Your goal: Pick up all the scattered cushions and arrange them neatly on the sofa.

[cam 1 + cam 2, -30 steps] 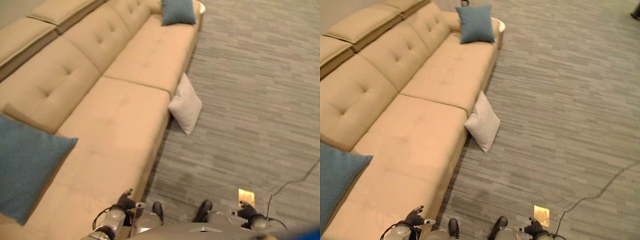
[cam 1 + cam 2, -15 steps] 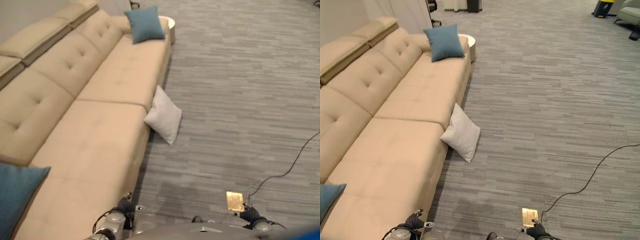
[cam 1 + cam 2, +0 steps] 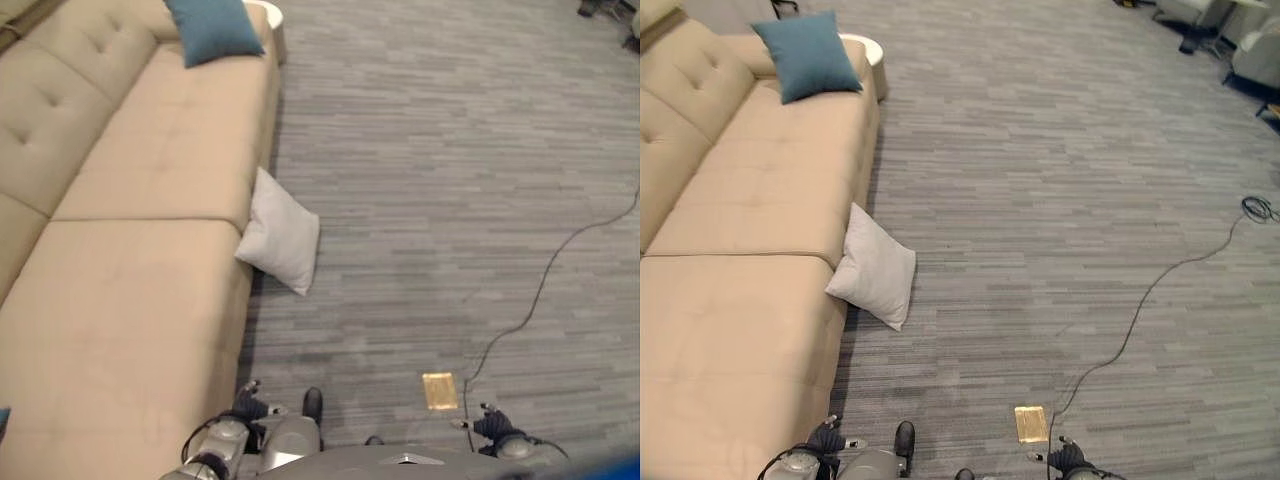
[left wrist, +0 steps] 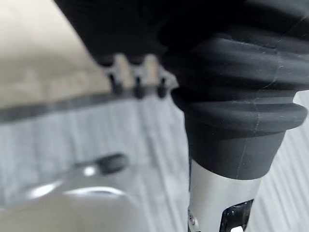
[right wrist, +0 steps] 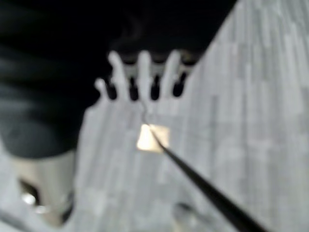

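Sofa (image 3: 740,200) runs off frame at 9 o'clock and 7 o'clock, backrest mostly cut off. Two cushions countable: blue cushion (image 3: 807,55) on the seat at 11 o'clock, top edge clipped in left eye view, whole in right eye view. White cushion (image 3: 873,268) on the floor (image 3: 1060,200), leaning against sofa front, approx centre-left. Small round side table (image 3: 868,55) half hidden behind blue cushion. Brass floor plate (image 3: 1031,424) at 5 o'clock. Left hand (image 4: 137,77) low at 7 o'clock by sofa edge; wrist view shows fingers straight, side by side, holding nothing. Right hand (image 5: 142,75) at 5 o'clock over floor; fingers straight, slightly apart, empty, blurry. Chairs at 1 o'clock in right eye view, hard to make out.
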Motion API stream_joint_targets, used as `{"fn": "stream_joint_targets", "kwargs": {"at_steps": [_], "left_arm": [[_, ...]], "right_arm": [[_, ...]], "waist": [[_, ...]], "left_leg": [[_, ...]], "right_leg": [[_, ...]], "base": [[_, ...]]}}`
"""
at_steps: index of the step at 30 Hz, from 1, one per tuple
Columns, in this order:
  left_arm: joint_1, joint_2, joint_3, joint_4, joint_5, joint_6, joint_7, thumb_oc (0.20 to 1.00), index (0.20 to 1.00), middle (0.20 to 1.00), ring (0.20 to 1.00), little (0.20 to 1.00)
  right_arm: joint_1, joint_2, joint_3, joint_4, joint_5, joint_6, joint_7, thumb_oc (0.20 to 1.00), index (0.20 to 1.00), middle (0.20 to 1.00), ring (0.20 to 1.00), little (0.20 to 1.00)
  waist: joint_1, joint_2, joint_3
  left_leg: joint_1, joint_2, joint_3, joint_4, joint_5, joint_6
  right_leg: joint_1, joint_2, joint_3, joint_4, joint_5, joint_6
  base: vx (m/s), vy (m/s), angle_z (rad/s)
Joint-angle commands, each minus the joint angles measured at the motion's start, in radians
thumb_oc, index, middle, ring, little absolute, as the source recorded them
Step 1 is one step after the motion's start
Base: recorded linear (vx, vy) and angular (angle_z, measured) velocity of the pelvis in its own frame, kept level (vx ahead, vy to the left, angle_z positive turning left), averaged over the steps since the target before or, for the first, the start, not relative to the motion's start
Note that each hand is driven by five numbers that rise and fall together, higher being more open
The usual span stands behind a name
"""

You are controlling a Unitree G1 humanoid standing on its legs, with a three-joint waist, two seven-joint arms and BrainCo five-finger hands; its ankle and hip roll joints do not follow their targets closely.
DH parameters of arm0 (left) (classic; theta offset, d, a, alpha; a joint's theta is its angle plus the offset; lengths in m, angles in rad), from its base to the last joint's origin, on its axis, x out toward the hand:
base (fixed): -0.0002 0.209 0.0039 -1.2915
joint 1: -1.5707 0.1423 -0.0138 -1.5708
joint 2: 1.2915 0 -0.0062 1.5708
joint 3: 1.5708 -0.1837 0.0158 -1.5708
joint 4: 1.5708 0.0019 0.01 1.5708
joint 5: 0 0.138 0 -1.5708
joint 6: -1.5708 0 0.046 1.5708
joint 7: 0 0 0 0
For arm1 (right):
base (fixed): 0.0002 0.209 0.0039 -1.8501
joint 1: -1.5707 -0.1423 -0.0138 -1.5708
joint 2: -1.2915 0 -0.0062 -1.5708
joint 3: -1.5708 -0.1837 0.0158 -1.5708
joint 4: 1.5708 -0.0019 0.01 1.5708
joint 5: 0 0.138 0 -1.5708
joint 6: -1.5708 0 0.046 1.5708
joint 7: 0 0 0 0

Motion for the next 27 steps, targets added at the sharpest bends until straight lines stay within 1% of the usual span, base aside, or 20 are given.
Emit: {"fn": "stream_joint_targets", "kwargs": {"at_steps": [1,2,3,4,5,6,8,9,11,12,13,15,18,19,20,21,22,24,26,27], "left_arm": [[-0.015,-0.009,0.007,-0.051,-0.070,-0.035,0.040,1.000,1.000,1.000,1.000,1.000],[-0.016,-0.009,0.008,-0.074,-0.083,-0.043,0.042,1.000,1.000,1.000,1.000,1.000],[-0.021,-0.010,-0.001,-0.075,-0.077,-0.044,0.042,1.000,1.000,1.000,1.000,1.000],[-0.029,-0.012,-0.007,-0.072,-0.067,-0.044,0.041,1.000,1.000,1.000,1.000,1.000],[-0.046,-0.015,-0.016,-0.066,-0.061,-0.048,0.045,1.000,1.000,1.000,1.000,1.000],[-0.051,-0.017,-0.013,-0.047,-0.059,-0.048,0.050,1.000,1.000,1.000,1.000,1.000],[-0.048,-0.018,-0.005,-0.031,-0.055,-0.048,0.048,1.000,1.000,1.000,1.000,1.000],[-0.037,-0.024,-0.013,-0.014,-0.044,-0.045,0.051,1.000,1.000,1.000,1.000,1.000],[-0.035,-0.035,-0.013,-0.006,-0.054,-0.043,0.040,1.000,1.000,1.000,1.000,1.000],[-0.035,-0.035,-0.013,-0.006,-0.054,-0.043,0.040,1.000,1.000,1.000,1.000,1.000],[-0.040,-0.034,-0.016,0.010,-0.050,-0.037,0.038,1.000,1.000,1.000,1.000,1.000],[-0.043,-0.034,-0.015,0.013,-0.049,-0.035,0.035,1.000,1.000,1.000,1.000,1.000],[-0.039,-0.036,-0.016,0.023,-0.032,-0.028,0.026,1.000,1.000,1.000,1.000,1.000],[-0.037,-0.037,-0.017,0.027,-0.020,-0.028,0.026,1.000,1.000,1.000,1.000,1.000],[-0.035,-0.040,-0.016,0.034,0.004,-0.020,0.020,1.000,1.000,1.000,1.000,1.000],[-0.035,-0.040,-0.016,0.034,0.004,-0.020,0.020,1.000,1.000,1.000,1.000,1.000],[-0.038,-0.038,-0.008,0.041,0.013,-0.014,0.017,1.000,1.000,1.000,1.000,1.000],[-0.035,-0.034,-0.003,0.048,0.015,-0.014,0.016,1.000,1.000,1.000,1.000,1.000],[-0.028,-0.028,0.010,0.053,0.010,-0.015,0.015,1.000,1.000,1.000,1.000,1.000],[-0.019,-0.021,0.022,0.051,0.001,-0.013,0.016,1.000,1.000,1.000,1.000,1.000]], "right_arm": [[-0.048,-0.011,-0.004,-0.017,-0.006,-0.014,-0.005,1.000,1.000,1.000,1.000,1.000],[-0.045,-0.011,0.001,-0.031,-0.006,-0.018,-0.007,1.000,1.000,1.000,1.000,1.000],[-0.045,-0.012,0.002,-0.034,-0.006,-0.018,-0.008,1.000,1.000,1.000,1.000,1.000],[-0.045,-0.011,0.003,-0.035,-0.003,-0.019,-0.008,1.000,1.000,1.000,1.000,1.000],[-0.047,-0.011,0.003,-0.037,0.006,-0.016,-0.011,1.000,1.000,1.000,1.000,1.000],[-0.050,-0.013,0.006,-0.032,0.000,-0.008,-0.012,1.000,1.000,1.000,1.000,1.000],[-0.049,-0.014,0.007,-0.028,-0.007,-0.006,-0.010,1.000,1.000,1.000,1.000,1.000],[-0.039,-0.015,0.016,-0.016,-0.019,-0.008,-0.009,1.000,1.000,1.000,1.000,1.000],[-0.028,-0.027,0.008,-0.010,-0.007,-0.010,-0.012,1.000,1.000,1.000,1.000,1.000],[-0.028,-0.027,0.008,-0.010,-0.007,-0.010,-0.012,1.000,1.000,1.000,1.000,1.000],[-0.037,-0.031,0.016,-0.007,0.009,-0.014,-0.017,1.000,1.000,1.000,1.000,1.000],[-0.036,-0.031,0.017,-0.003,0.015,-0.015,-0.016,1.000,1.000,1.000,1.000,1.000],[-0.036,-0.032,0.012,0.002,0.029,-0.015,-0.012,1.000,1.000,1.000,1.000,1.000],[-0.032,-0.032,0.010,0.003,0.030,-0.017,-0.011,1.000,1.000,1.000,1.000,1.000],[-0.025,-0.028,0.005,0.001,0.038,-0.020,-0.012,1.000,1.000,1.000,1.000,1.000],[-0.025,-0.028,0.005,0.001,0.038,-0.020,-0.012,1.000,1.000,1.000,1.000,1.000],[-0.028,-0.026,0.007,0.002,0.038,-0.020,-0.010,1.000,1.000,1.000,1.000,1.000],[-0.028,-0.023,0.010,-0.001,0.037,-0.021,-0.010,1.000,1.000,1.000,1.000,1.000],[-0.030,-0.014,0.014,-0.003,0.032,-0.019,-0.004,1.000,1.000,1.000,1.000,1.000],[-0.032,-0.004,0.021,-0.007,0.023,-0.020,-0.003,1.000,1.000,1.000,1.000,1.000]], "waist": [[0.038,-0.012,0.022],[0.042,-0.007,0.022],[0.038,-0.008,0.027],[0.028,-0.010,0.025],[0.002,-0.010,0.020],[-0.016,-0.011,0.008],[-0.020,-0.013,0.000],[-0.026,-0.011,-0.016],[-0.016,-0.025,-0.007],[-0.016,-0.025,-0.007],[-0.002,-0.043,0.009],[0.003,-0.045,0.015],[0.013,-0.047,0.010],[0.010,-0.040,0.010],[0.002,-0.023,0.001],[0.002,-0.024,0.000],[0.009,-0.018,-0.001],[0.010,-0.026,-0.003],[0.019,-0.033,-0.010],[0.033,-0.043,-0.016]], "left_leg": [[-0.043,-0.030,-0.056,0.144,-0.066,-0.024],[-0.016,-0.027,-0.076,0.118,-0.072,-0.033],[-0.002,-0.029,-0.088,0.112,-0.078,-0.041],[0.006,-0.034,-0.104,0.110,-0.082,-0.051],[0.028,-0.029,-0.134,0.097,-0.096,-0.072],[0.052,-0.023,-0.153,0.110,-0.115,-0.086],[0.068,-0.018,-0.157,0.125,-0.135,-0.096],[0.070,0.004,-0.161,0.207,-0.100,-0.127],[-0.015,0.020,-0.154,0.403,-0.036,-0.161],[-0.016,0.020,-0.155,0.404,-0.036,-0.161],[-0.083,0.052,-0.108,0.509,-0.004,-0.163],[-0.110,0.063,-0.086,0.520,-0.007,-0.159],[-0.167,0.039,-0.030,0.397,-0.055,-0.133],[-0.178,0.049,0.008,0.332,-0.053,-0.127],[-0.213,0.058,0.098,0.199,0.030,-0.133],[-0.211,0.057,0.098,0.195,0.033,-0.133],[-0.232,0.060,0.137,0.132,0.095,-0.143],[-0.233,0.063,0.147,0.140,0.091,-0.159],[-0.211,0.060,0.149,0.126,0.069,-0.147],[-0.200,0.039,0.116,0.139,0.044,-0.125]], "right_leg": [[0.115,-0.006,-0.106,-0.278,0.241,-0.013],[0.105,-0.040,-0.145,-0.389,0.218,-0.042],[0.095,-0.034,-0.127,-0.473,0.213,-0.050],[0.084,-0.027,-0.096,-0.562,0.230,-0.052],[0.064,-0.026,-0.012,-0.714,0.277,-0.034],[0.043,-0.033,0.020,-0.752,0.315,-0.018],[0.059,-0.038,0.003,-0.757,0.315,-0.014],[0.082,-0.012,0.011,-0.750,0.311,-0.036],[0.135,-0.014,-0.040,-0.775,0.300,-0.061],[0.135,-0.013,-0.041,-0.776,0.300,-0.061],[0.183,0.002,-0.077,-0.795,0.273,-0.092],[0.207,0.011,-0.092,-0.810,0.259,-0.099],[0.250,0.027,-0.124,-0.842,0.229,-0.094],[0.261,0.037,-0.134,-0.845,0.215,-0.091],[0.286,0.067,-0.156,-0.853,0.188,-0.093],[0.286,0.066,-0.156,-0.853,0.188,-0.093],[0.312,0.090,-0.173,-0.857,0.167,-0.096],[0.331,0.097,-0.175,-0.856,0.144,-0.093],[0.338,0.100,-0.184,-0.836,0.128,-0.094],[0.340,0.085,-0.193,-0.771,0.101,-0.090]], "base": [[0.41,-0.054,0.18],[0.42,-0.140,0.05],[0.43,-0.195,-0.01],[0.46,-0.248,0.15],[0.60,-0.308,0.70],[0.49,-0.253,0.98],[0.34,-0.194,0.81],[0.39,-0.269,0.59],[0.21,-0.237,0.63],[0.12,-0.290,0.63],[0.12,-0.260,0.47],[0.11,-0.194,0.22],[0.19,-0.087,0.17],[0.30,-0.052,0.47],[0.24,-0.034,0.78],[0.34,-0.024,0.90],[0.32,-0.025,0.79],[0.29,-0.017,0.29],[0.21,0.049,0.02],[0.32,0.101,-0.02]]}}
